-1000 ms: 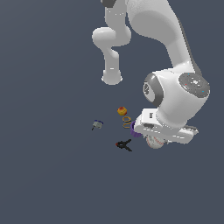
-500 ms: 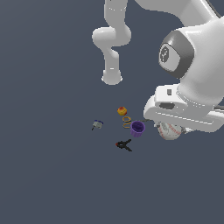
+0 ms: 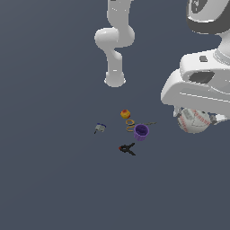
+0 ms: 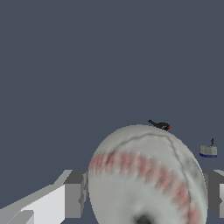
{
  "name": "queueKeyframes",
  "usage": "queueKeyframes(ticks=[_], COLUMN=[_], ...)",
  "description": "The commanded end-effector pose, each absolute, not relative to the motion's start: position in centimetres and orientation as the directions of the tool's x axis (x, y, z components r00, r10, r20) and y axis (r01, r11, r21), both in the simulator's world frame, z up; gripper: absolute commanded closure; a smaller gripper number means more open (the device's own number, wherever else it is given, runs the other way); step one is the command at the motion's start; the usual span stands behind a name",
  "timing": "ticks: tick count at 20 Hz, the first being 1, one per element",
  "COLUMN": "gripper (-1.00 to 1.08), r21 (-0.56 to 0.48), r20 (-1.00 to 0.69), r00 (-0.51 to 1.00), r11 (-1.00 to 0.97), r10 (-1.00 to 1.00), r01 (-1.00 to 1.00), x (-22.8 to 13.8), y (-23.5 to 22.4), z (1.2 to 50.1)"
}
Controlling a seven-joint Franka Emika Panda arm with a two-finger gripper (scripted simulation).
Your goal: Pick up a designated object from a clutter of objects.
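Note:
The white baseball [image 3: 194,120] with red stitching hangs high above the floor on the exterior view's right, held under the white hand. My gripper [image 3: 196,122] is shut on it. In the wrist view the baseball [image 4: 146,177] fills the space between the two grey fingers [image 4: 74,193], one on each side of it. The rest of the clutter lies on the floor below: a purple cup [image 3: 141,131], an orange-yellow ball [image 3: 125,114], yellowish rings [image 3: 130,125], a black-and-red clamp [image 3: 126,148] and a small blue-grey piece [image 3: 99,128].
The arm's white base [image 3: 114,79] stands behind the clutter. Beyond the ball, the wrist view shows the clamp [image 4: 159,125] and the blue-grey piece [image 4: 208,150] far below. Dark grey floor surrounds everything.
The gripper has risen with the baseball, moving up and toward the exterior view's right, away from the clutter. The items on the floor have stayed put.

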State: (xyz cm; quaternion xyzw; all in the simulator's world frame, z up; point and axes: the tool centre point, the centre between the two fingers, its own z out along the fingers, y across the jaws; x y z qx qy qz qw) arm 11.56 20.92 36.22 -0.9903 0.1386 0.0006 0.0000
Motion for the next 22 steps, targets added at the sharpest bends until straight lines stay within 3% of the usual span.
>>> queueKeyframes(ticks=[1, 10, 22], gripper=[1.08, 1.08, 1.08], r21=[0.000, 0.000, 0.000], r20=[0.000, 0.000, 0.000], r00=[0.961, 0.961, 0.961], r11=[-0.961, -0.961, -0.961], r10=[-0.275, -0.275, -0.275], r01=[-0.275, -0.275, -0.275], x=[11.8, 12.5, 12.8], y=[21.1, 21.6, 21.8], z=[38.1, 41.9, 43.2])
